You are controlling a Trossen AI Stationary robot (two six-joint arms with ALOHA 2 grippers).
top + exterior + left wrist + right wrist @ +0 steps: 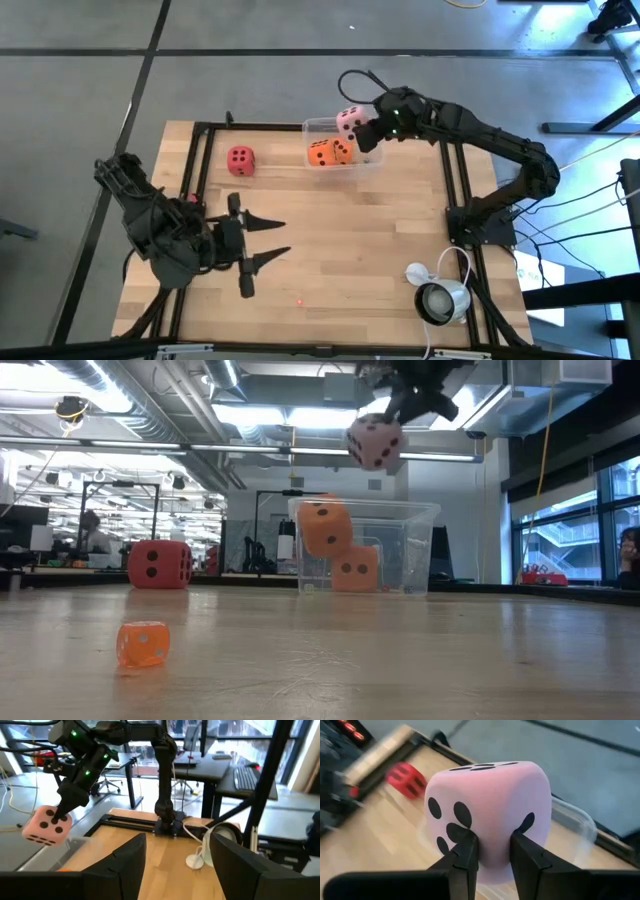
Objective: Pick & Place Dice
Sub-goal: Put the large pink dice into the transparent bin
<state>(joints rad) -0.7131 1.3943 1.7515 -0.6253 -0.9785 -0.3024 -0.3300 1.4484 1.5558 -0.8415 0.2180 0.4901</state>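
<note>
The counter (330,250) is a light wooden butcher-block top bordered by a black metal frame (200,150). A clear plastic container (372,162) rests at the far edge. The red die (240,160) sits on the bare wood to its left, well apart. A white cylindrical device (440,300) with a cable lies at the near right corner.
</note>
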